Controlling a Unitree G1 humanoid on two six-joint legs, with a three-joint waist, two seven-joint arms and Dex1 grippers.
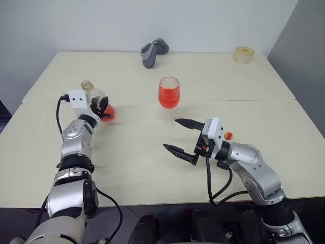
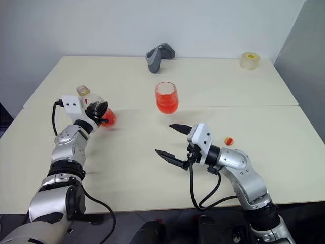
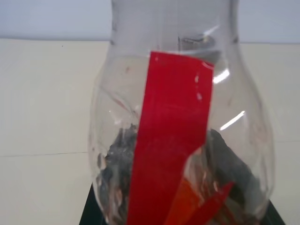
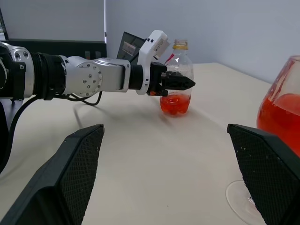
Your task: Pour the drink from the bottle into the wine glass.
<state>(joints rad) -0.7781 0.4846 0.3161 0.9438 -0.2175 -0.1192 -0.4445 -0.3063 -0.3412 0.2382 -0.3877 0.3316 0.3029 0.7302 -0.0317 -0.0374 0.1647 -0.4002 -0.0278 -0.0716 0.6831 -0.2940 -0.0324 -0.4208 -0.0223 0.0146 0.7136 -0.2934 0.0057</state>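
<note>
Right hand [image 1: 184, 138] is closest to the camera, hovering just over the bench [image 1: 132, 168] with its two black fingers spread wide and nothing between them. Just past its upper finger stands the wine glass [image 1: 169, 97], upright and filled most of the way with the drink [image 1: 169, 96], bright red. A small red-and-yellow cap [image 1: 228, 135] sits on the bench right next to that hand's wrist. Over on the other side, the left hand [image 1: 102, 108] is clamped around the belly of the bottle [image 4: 176, 77], which stands upright, uncapped, with a bit of red liquid left at the bottom. Well beyond both hands, a grey object [image 1: 154, 52] and a tape roll [image 1: 244, 54] lie near the bench's far edge.
</note>
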